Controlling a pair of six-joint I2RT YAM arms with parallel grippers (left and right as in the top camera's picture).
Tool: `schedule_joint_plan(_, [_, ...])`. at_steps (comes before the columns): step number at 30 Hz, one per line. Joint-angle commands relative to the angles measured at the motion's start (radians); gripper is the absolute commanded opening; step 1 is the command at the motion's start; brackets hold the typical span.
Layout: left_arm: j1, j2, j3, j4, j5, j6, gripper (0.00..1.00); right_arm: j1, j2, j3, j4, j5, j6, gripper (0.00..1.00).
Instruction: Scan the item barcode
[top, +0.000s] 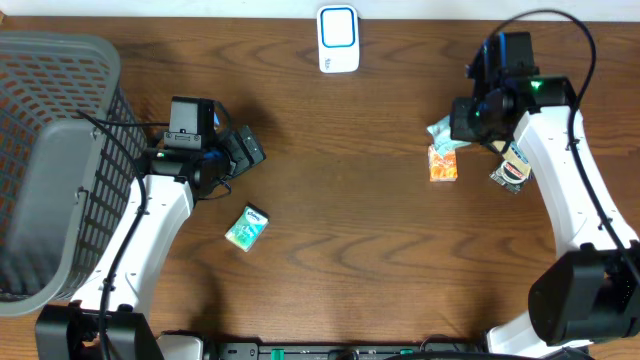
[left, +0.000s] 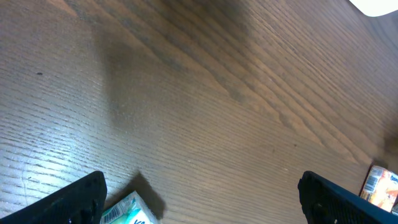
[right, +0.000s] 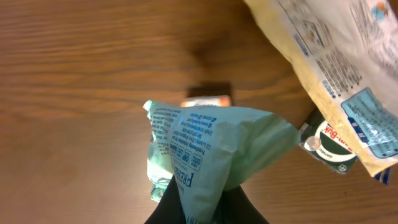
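Note:
My right gripper (right: 208, 208) is shut on a pale green plastic bag (right: 214, 146) with blue print, pinching its lower end and holding it above the table. From overhead the green bag (top: 440, 130) hangs by the right gripper (top: 458, 125) at the right side. The white and blue scanner (top: 338, 38) lies at the table's far middle edge. My left gripper (top: 243, 150) stands open over bare wood, with its fingers (left: 68, 202) wide apart. A small teal pack (left: 127, 211) showing a barcode lies close to the left finger, untouched.
A grey mesh basket (top: 60, 150) fills the left side. The teal pack (top: 246, 227) lies below the left gripper. An orange packet (top: 443, 165) and a black-and-white packet (top: 512, 170) lie under the right arm. A cream bag (right: 329, 50) lies at the upper right.

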Motion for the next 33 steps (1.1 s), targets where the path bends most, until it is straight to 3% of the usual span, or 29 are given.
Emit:
schedule_joint_plan(1, [0.004, 0.005, -0.002, -0.003, -0.006, 0.004, 0.98, -0.042, 0.004, -0.063, 0.043, 0.058, 0.077, 0.01])
schedule_joint_plan(6, [0.004, 0.005, -0.002, -0.003, -0.007, 0.004, 0.98, -0.082, 0.004, -0.137, 0.127, 0.069, 0.093, 0.15])
schedule_joint_plan(7, [0.004, 0.005, -0.002, -0.003, -0.006, 0.004, 0.98, -0.087, 0.004, -0.141, 0.129, 0.069, 0.093, 0.26])
schedule_joint_plan(9, [0.004, 0.005, -0.002, -0.003, -0.006, 0.004, 0.98, -0.096, 0.004, -0.142, 0.129, 0.069, 0.093, 0.63])
schedule_joint_plan(12, [0.004, 0.005, -0.002, -0.003, -0.006, 0.004, 0.98, -0.100, 0.001, -0.138, 0.138, 0.041, 0.092, 0.84])
schedule_joint_plan(18, [0.004, 0.005, -0.002, -0.003, -0.006, 0.004, 0.98, -0.098, -0.029, -0.058, 0.109, -0.165, 0.008, 0.99])
schedule_joint_plan(23, [0.004, 0.005, -0.002, -0.003, -0.006, 0.004, 0.98, -0.071, -0.075, 0.018, 0.070, -0.287, -0.009, 0.99])
schedule_joint_plan(33, [0.004, 0.005, -0.002, -0.003, -0.007, 0.004, 0.98, 0.063, -0.074, -0.011, 0.061, -0.438, -0.008, 0.99])
